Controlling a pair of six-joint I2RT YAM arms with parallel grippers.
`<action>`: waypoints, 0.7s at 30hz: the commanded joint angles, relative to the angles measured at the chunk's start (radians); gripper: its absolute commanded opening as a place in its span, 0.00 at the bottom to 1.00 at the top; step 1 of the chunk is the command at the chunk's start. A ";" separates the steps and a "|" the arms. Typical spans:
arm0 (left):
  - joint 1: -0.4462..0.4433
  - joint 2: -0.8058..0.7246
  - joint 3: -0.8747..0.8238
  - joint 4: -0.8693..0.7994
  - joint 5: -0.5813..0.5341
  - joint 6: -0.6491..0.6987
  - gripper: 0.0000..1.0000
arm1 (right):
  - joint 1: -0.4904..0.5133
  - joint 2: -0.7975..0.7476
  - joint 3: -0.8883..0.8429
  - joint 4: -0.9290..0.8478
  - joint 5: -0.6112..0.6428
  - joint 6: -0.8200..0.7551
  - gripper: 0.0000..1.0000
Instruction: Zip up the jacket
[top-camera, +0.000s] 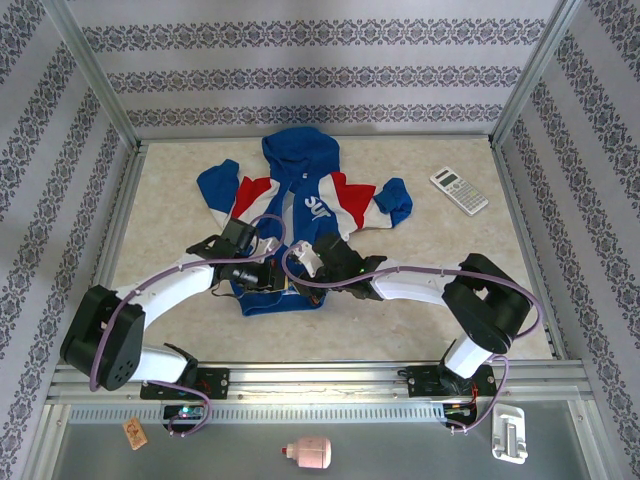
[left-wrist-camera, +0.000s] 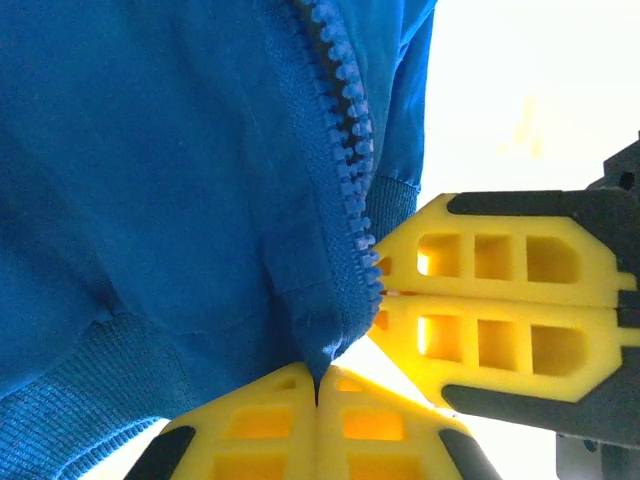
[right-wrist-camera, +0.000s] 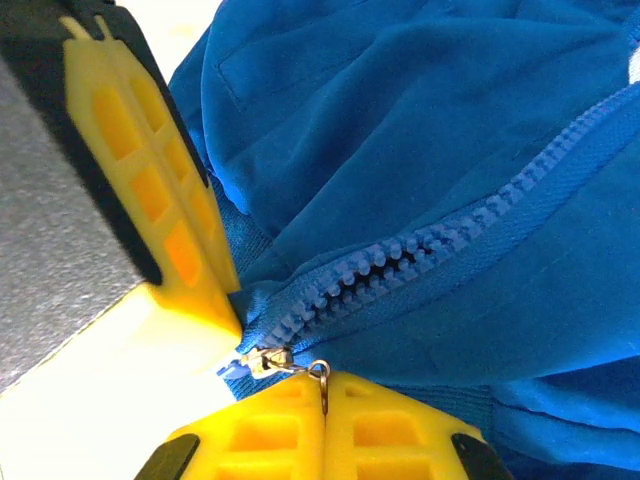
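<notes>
Blue jacket (top-camera: 300, 205) lies flat on the bench (top-camera: 450, 240) at mid-frame in the top view. Its long axis runs up and down the picture, with the hood toward the top edge, the hem toward the bottom, and the sleeves spread to left and right. Both arms reach in from the lower corners and meet at the hem. The left claw (left-wrist-camera: 318, 378) is pinched tight on a fold of blue cloth at the bottom end of the zipper (left-wrist-camera: 345, 170), whose teeth climb from there toward the top of the left wrist view. The right claw (right-wrist-camera: 324, 382) is pinched on the metal pull (right-wrist-camera: 319, 372) of the slider (right-wrist-camera: 266, 361), which sits at the hem end of the zipper. From the slider the teeth run up and right across the right wrist view, gaping slightly partway along. The two claws stand just beside each other. A calculator (top-camera: 460, 190) lies on the bench at upper right, well apart from the jacket.
</notes>
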 joint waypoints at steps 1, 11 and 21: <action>-0.021 -0.026 -0.031 -0.071 0.005 0.033 0.00 | -0.037 -0.029 0.018 0.010 0.036 0.043 0.00; -0.025 -0.071 -0.067 -0.054 -0.024 0.018 0.00 | -0.065 -0.029 0.011 0.057 -0.016 0.077 0.00; -0.018 -0.180 -0.121 0.104 -0.058 0.024 0.29 | -0.058 -0.005 0.005 0.069 -0.223 0.040 0.00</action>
